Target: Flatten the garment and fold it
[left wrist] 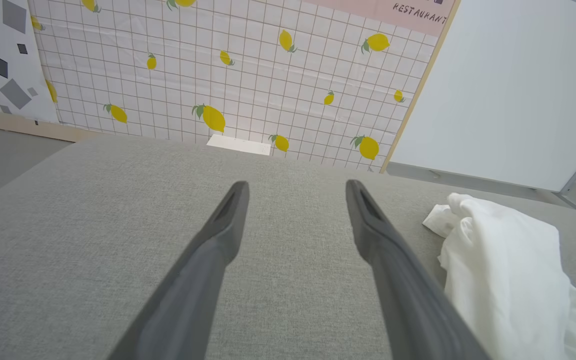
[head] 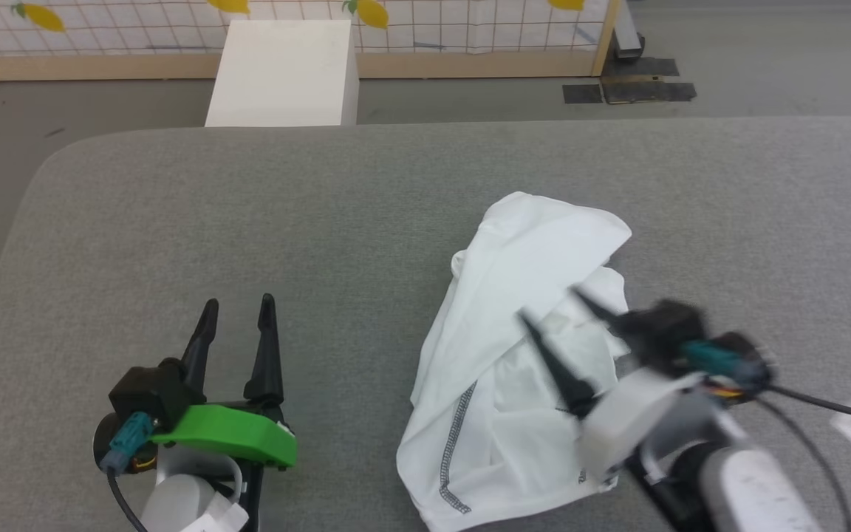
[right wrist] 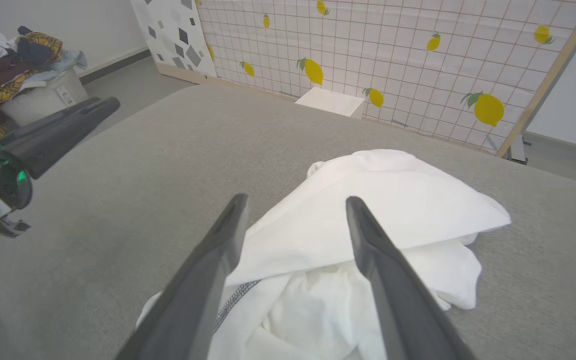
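The right gripper [right wrist: 295, 201] is nearest the lens in the right wrist view. Its two dark fingers [right wrist: 203, 280] stand wide apart and point over the garment [head: 521, 251]. In the head view this gripper is blurred at the lower right, with its tips above the middle of the cloth. The tips do not touch the fabric.

The left gripper [head: 239, 301] sits at the lower left of the head view, behind a green housing [head: 237, 436]. Its jaws are also spread wide and hold nothing. It rests over bare surface, well apart from the garment.

The garment is a white heap, crumpled and partly doubled over. It lies on the grey padded surface [head: 307, 214], right of centre in the head view. One flat fold covers the far part. A line of dark stitching [head: 457, 428] runs along a seam on the near part.

Beyond the far edge of the surface stands a white box [head: 285, 74]. Behind it is a grid-patterned panel [left wrist: 248, 75] printed with lemons. The right wrist view shows a tub [right wrist: 43, 97] piled with mixed clothes at the far left, on the floor.
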{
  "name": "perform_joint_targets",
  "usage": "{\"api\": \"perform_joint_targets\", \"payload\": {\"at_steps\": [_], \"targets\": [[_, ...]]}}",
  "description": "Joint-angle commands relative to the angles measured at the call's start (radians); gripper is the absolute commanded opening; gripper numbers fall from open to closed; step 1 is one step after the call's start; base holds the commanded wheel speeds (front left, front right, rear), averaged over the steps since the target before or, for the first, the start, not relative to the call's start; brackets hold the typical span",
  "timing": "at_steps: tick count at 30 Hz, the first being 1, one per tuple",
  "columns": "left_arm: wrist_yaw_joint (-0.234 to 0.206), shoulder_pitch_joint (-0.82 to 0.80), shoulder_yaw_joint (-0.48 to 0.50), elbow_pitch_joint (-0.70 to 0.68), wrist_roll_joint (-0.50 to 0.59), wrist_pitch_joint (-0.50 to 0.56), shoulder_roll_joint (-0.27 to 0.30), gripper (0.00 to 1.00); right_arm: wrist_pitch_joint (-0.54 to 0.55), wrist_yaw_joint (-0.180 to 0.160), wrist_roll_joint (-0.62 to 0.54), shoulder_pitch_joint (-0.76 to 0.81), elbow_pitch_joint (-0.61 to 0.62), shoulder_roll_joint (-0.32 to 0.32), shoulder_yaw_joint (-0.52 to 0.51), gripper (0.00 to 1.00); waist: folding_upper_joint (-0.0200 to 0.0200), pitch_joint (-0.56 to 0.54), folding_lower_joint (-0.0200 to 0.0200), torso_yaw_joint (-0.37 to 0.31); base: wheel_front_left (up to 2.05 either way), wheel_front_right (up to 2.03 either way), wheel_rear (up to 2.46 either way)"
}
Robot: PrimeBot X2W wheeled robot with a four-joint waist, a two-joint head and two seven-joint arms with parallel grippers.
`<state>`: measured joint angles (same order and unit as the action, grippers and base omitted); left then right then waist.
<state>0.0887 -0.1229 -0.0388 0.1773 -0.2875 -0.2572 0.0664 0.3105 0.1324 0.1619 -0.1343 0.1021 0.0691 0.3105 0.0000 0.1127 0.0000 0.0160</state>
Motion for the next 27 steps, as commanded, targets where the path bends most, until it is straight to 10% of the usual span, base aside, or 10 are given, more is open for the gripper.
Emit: {"api": "perform_joint_targets", "payload": {"at_steps": [1, 12, 27], "targets": [[0.009, 0.002, -0.007, -0.003, 0.007, -0.005, 0.001, 1.00, -0.047, -0.002, -0.026, 0.029, 0.023, -0.007, -0.066, 1.00, 0.0000, -0.004, 0.0000, -0.017, 0.00, 0.00, 0.00], [0.039, -0.137, -0.307, -0.007, 0.072, 0.107, 0.000, 1.00, -0.216, -0.002, -0.055, 0.106, -0.023, -0.019, -0.414, 1.00, 0.0000, 0.026, 0.0000, -0.098, 0.00, 0.00, 0.00], [-0.029, -0.545, -0.631, 0.324, 0.146, 0.463, -0.014, 1.00, -0.271, -0.002, 0.010, 0.061, -0.112, -0.019, -0.376, 1.00, 0.0000, 0.104, 0.0000, -0.245, 0.00, 0.00, 0.00]]}}
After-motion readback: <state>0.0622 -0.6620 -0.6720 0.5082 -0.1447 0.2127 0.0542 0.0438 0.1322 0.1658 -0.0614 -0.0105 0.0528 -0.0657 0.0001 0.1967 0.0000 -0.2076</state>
